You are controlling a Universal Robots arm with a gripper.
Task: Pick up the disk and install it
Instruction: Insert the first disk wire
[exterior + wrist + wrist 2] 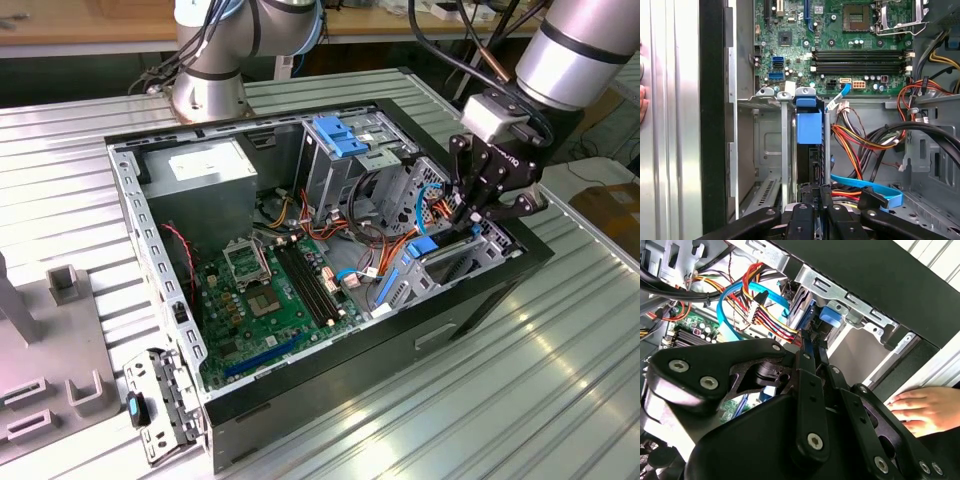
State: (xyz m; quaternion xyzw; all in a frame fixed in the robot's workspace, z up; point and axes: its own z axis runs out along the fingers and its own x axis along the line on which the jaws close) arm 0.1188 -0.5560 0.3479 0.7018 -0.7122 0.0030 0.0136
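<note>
One disk (809, 131): bright blue carrier, grey drive body edge-on, standing upright in the drive cage (771, 150) of the open computer case (160, 250). My pincer (816, 207) sits clenched on its near edge; the drive's faces are hidden. One motherboard (840, 40). One person's hand (920, 410) rests on the desk (520, 380) beside the case, partly cut off.

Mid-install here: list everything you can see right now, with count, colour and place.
Computer case: one, black, open on the ribbed metal table.
Motherboard: one, green, case floor.
Power supply: one, grey, case's far corner.
Disk: one, blue carrier, standing edge-on in the drive bay.
Cable bundle: orange, red, black, beside the bay.
Flat cable: one, blue, near the pincer.
Person's hand: one, resting outside the case.
Pincer: one, black, at the drive bay.
</note>
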